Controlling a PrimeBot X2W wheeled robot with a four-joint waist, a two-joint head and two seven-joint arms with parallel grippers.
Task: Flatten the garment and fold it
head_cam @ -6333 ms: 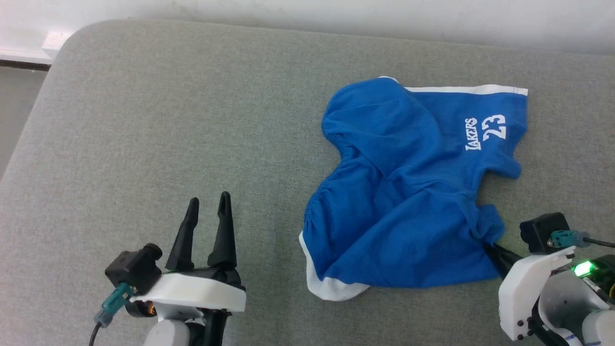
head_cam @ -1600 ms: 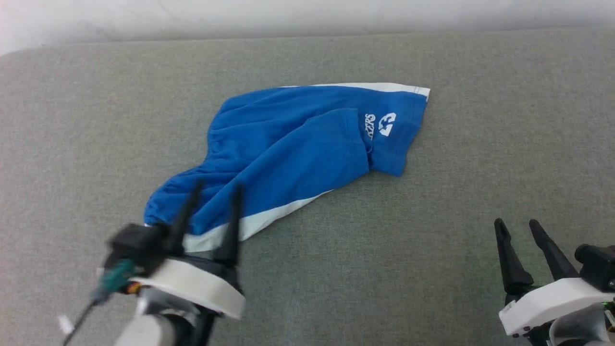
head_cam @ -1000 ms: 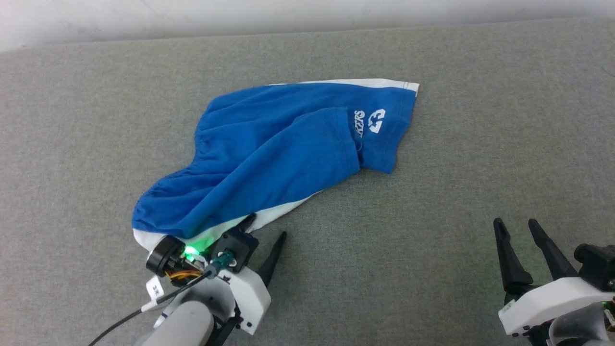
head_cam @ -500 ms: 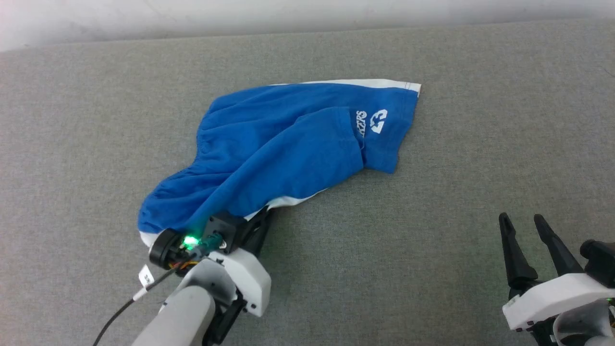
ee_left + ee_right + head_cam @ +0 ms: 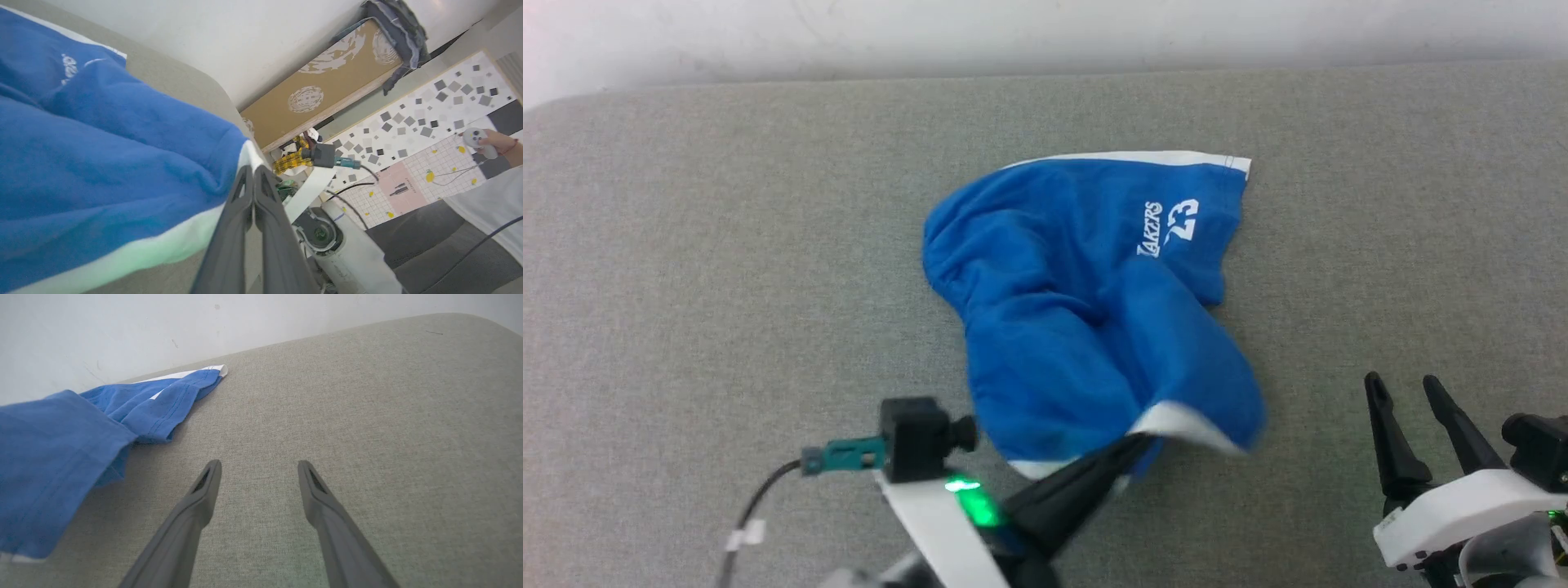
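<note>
Nearest to us in the head view, our left gripper (image 5: 1131, 449) reaches in from the bottom edge, its two dark fingers pressed together and angled up to the right. They are pinched on the white hem trim (image 5: 1176, 420) of the garment (image 5: 1078, 327). The left wrist view shows this too: the left gripper (image 5: 251, 171) has no gap between its fingers, and the white band meets their tips. The pinched corner stands raised off the worktop (image 5: 727, 245) and looks slightly blurred.

At the lower right, our right gripper (image 5: 1403, 384) is spread wide and holds nothing. It sits well apart from the blue cloth. In the right wrist view the right gripper (image 5: 259, 465) has bare grey worktop (image 5: 367, 416) between its fingers, and the garment (image 5: 53, 457) lies off to that view's left.

Beyond the pinched hem, the garment lies bunched a little right of the worktop's middle, with soft folds and a rounded left side. Farther on, the white "LAKERS 23" print (image 5: 1170, 224) faces up on a flatter part. A white side stripe (image 5: 1127, 157) runs along the garment's far edge. Past it comes more bare worktop, then a pale wall (image 5: 1013, 33).

In the left wrist view we also see, beyond the worktop's edge, a person's hand (image 5: 496, 143) holding a white controller (image 5: 476, 139).
</note>
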